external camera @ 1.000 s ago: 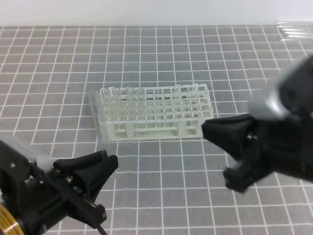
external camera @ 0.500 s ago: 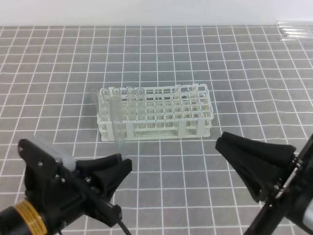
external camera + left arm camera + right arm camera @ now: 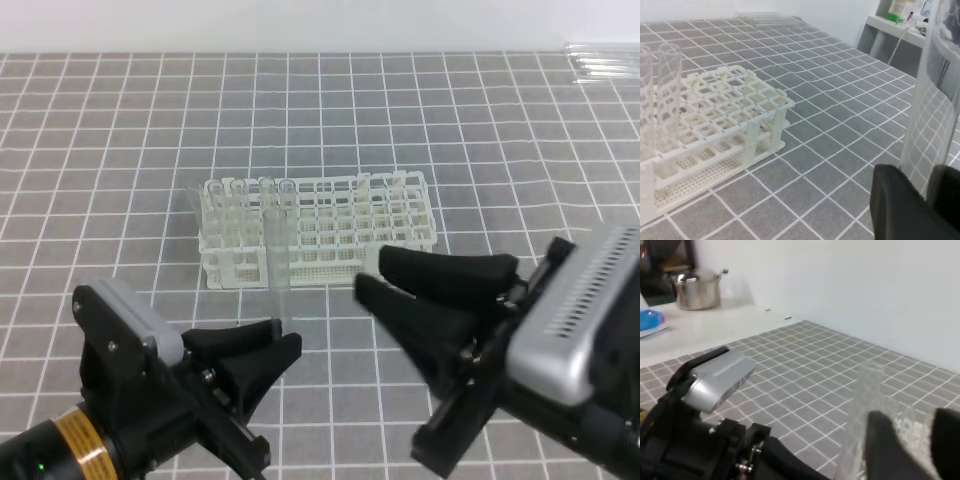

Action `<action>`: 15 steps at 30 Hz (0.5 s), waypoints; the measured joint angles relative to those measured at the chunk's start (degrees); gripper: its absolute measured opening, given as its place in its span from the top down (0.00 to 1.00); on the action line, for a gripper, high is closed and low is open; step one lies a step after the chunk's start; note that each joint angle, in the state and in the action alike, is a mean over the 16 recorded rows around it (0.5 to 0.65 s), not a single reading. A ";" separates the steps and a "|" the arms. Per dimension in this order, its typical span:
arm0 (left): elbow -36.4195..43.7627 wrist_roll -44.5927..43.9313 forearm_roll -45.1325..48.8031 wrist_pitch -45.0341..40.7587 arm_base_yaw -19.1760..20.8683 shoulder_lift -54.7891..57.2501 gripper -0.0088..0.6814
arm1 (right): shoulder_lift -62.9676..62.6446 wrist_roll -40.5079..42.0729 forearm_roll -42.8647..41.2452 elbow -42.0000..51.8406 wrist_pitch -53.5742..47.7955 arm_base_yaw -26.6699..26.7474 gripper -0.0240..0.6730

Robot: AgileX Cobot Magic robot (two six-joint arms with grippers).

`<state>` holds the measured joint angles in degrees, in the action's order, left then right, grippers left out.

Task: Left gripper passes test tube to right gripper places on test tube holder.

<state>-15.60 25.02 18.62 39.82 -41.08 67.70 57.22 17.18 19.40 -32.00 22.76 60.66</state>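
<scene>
Spread across a grey mat (image 3: 120,130) ruled in white squares. Standing mid-mat in the exterior high view: white test tube holder (image 3: 340,235), long side toward the camera, clear tubes upright in holes along its left end; seen again at left in the left wrist view as the same rack (image 3: 715,125), two clear tubes rising from its near-left holes.

Filling the lower right: right gripper (image 3: 400,285), black jaws parted and pointing left, silver-grey slotted housing behind; nothing between the jaws, tips just beside the tube but apart from it. Filling the lower left: left gripper (image 3: 265,345), black fingers clenched on the lower end of the test tube (image 3: 276,260), barrel with yellow sticker behind.

Held upright in front of the rack's left half, base pinched between the left fingers, open top level with the rack's upper edge in that view. In the left wrist view, the tube (image 3: 930,110) rising close along the right edge above a black finger (image 3: 905,210). In the right wrist view, the tube (image 3: 860,415) faint and translucent left of two dark fingertips (image 3: 885,445).

Lying at the far right corner of the mat: a few spare clear tubes (image 3: 605,62), side by side.
</scene>
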 joint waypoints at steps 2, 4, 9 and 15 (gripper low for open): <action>0.00 0.05 0.29 0.25 0.00 0.03 0.89 | 1.18 -0.63 -0.14 -1.43 -1.10 0.00 0.68; 0.01 0.13 0.40 0.41 0.00 0.03 0.90 | 2.45 -1.08 -0.20 -2.82 -2.03 0.00 0.62; -0.01 0.60 0.41 0.40 0.00 0.03 0.88 | 5.90 -1.97 -0.20 -5.89 -2.70 0.00 0.50; 0.01 1.34 0.42 0.84 0.00 -0.01 0.90 | 10.27 -2.93 -0.16 -8.71 -1.28 0.00 0.46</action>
<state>-15.59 26.37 19.05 40.67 -41.08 67.69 67.49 14.25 19.24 -40.71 21.48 60.66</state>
